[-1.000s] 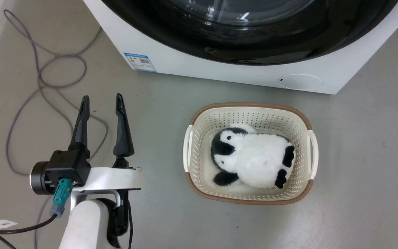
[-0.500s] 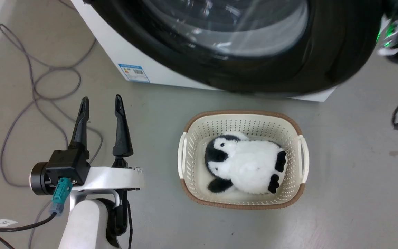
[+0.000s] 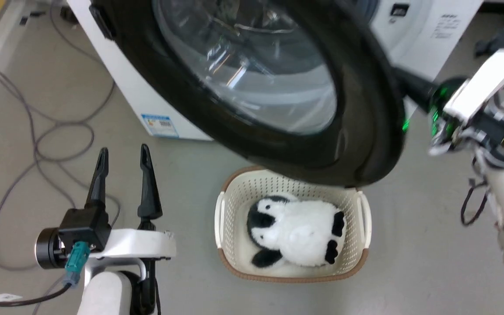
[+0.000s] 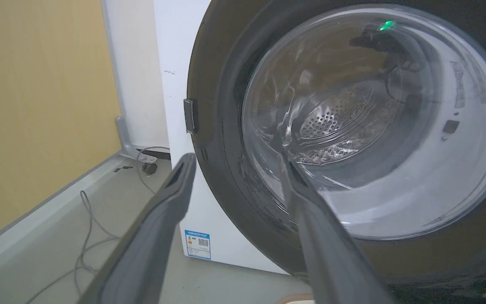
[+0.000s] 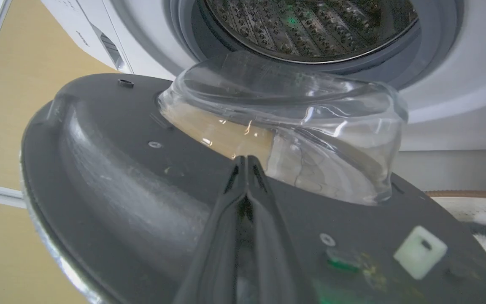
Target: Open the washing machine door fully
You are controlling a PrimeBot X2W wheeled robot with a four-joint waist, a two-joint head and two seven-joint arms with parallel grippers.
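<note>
Big white washing machine [image 3: 151, 105] up top, steel drum [image 5: 310, 25] exposed. The washing machine door [image 3: 365, 109] stands partway open, angled out from the front, its black rim hanging over the far edge of the cream basket [image 3: 220, 218] on the floor. Plush penguin [image 3: 295, 232] lying in that basket. Right hand [image 5: 246, 159] is behind the door, fingers pressed together, tips at the inner face just beside the glass bowl. Left hand [image 3: 123, 148] sits low and left, fingers apart, holding nothing. Grey cable [image 3: 37, 144] loops beside it.
</note>
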